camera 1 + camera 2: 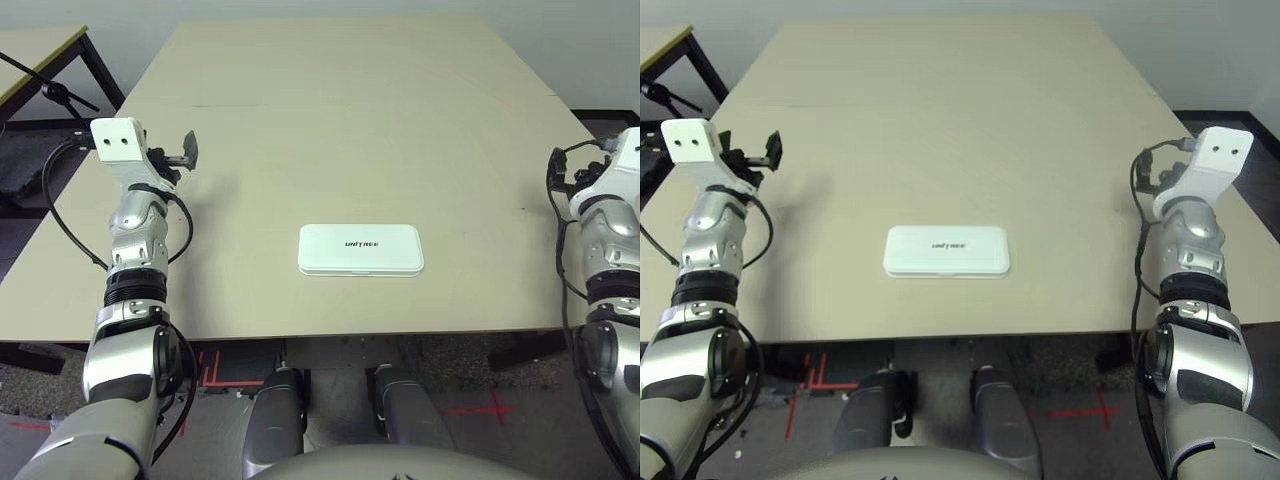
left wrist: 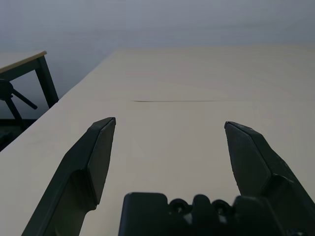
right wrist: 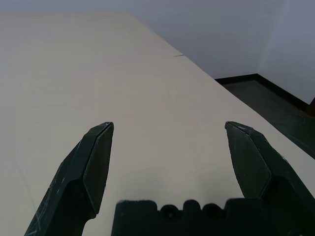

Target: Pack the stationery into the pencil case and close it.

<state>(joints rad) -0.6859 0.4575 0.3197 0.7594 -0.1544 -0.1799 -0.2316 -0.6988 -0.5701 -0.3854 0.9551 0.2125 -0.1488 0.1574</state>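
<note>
The left gripper [image 2: 170,130] has its two black fingers [image 2: 96,157] spread wide with nothing between them, held over the table's [image 1: 340,110] left edge. The right gripper [image 3: 170,132] is likewise spread and empty, over the right edge — its fingers are hard to make out beside the white wrist in the head views. The pencil case [image 1: 361,249] lies flat and closed near the front edge, midway between both arms and well apart from each — its lid lettering small but readable as "Unitree", its inside hidden. A second table [image 1: 40,45] is cut off at far left.
</note>
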